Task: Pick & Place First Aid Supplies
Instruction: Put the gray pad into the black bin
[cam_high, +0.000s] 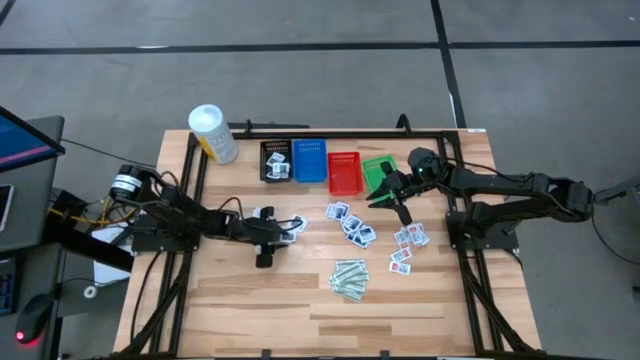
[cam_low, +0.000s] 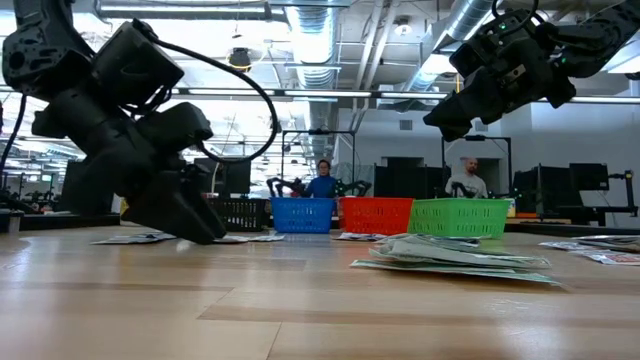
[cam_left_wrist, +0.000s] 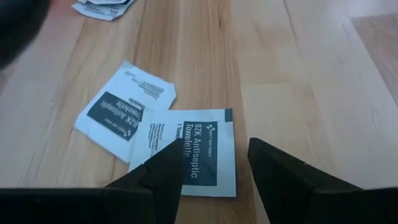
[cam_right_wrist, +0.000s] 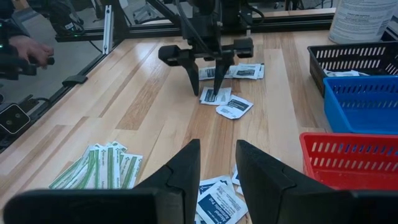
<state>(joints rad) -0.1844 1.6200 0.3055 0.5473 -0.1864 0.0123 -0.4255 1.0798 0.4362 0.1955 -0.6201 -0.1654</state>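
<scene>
Antiseptic towelette packet (cam_left_wrist: 194, 152) lies flat on the table (cam_left_wrist: 298, 74), directly under the left end effector (cam_left_wrist: 214, 165), whose released fingers straddle it; the right end effector (cam_high: 392, 190), apparently empty, hovers far off beside the green basket (cam_high: 377, 168).

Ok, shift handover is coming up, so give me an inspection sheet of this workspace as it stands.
Surface: wooden table, packets scattered mid-table.
Job's things: two antiseptic towelette packets under the left gripper; pale-green strips stacked; some packets in the black basket.
Clutter: white tub at the back left corner.
Grippers: left gripper open, low over packets; right gripper raised near the green basket, nothing visibly held.
Cables: cables off the left edge.
Surroundings: two people behind.
</scene>
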